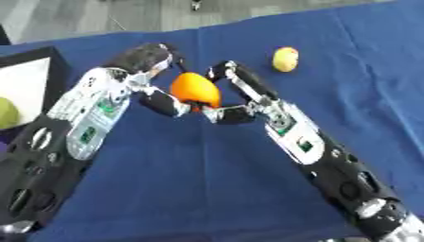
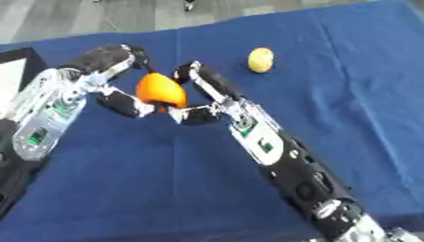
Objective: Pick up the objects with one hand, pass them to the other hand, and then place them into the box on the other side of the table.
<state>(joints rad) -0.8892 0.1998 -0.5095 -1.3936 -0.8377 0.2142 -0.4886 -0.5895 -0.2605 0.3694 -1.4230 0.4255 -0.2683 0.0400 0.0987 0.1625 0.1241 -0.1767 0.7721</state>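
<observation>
- The orange fruit [image 1: 195,89] hangs above the blue tabletop [image 1: 207,179], caught between both hands mid-handover.
- The left hand [image 1: 141,71] curls around it from 9 o'clock; the right hand [image 1: 236,94] curls around it from 3 o'clock.
- If one hand lets go before the other has it, the fruit could drop and roll.
- The box [image 1: 49,59] sits at 9 o'clock; a yellow fruit [image 1: 285,59] waits at 1 o'clock.

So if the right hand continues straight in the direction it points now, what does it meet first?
The orange fruit, which sits directly between the right hand and the left hand. Both hands already appear curled around it, though exact contact is unclear.
</observation>
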